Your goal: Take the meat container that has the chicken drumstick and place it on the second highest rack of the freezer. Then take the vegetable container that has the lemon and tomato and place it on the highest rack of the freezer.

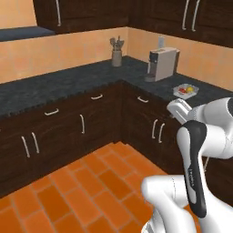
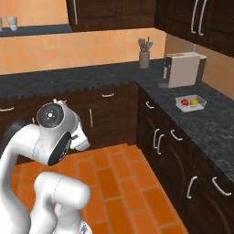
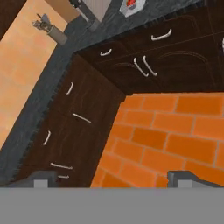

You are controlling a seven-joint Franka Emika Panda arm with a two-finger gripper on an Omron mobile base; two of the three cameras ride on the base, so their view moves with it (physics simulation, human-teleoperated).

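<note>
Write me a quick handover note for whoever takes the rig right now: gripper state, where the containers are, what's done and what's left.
Gripper: open, holding nothing, pointed down at the orange tile floor in front of the corner cabinets.
Vegetable container: on the dark counter along the right wall, near the coffee machine, with the lemon and tomato inside. Also seen in the left base view.
Meat container and freezer: I can't place either from these views.
Done: nothing confirmed; the vegetable container is not yet picked up.
Left: find the meat container, put it on the freezer's second highest rack, then the vegetable container on the highest rack.
</note>
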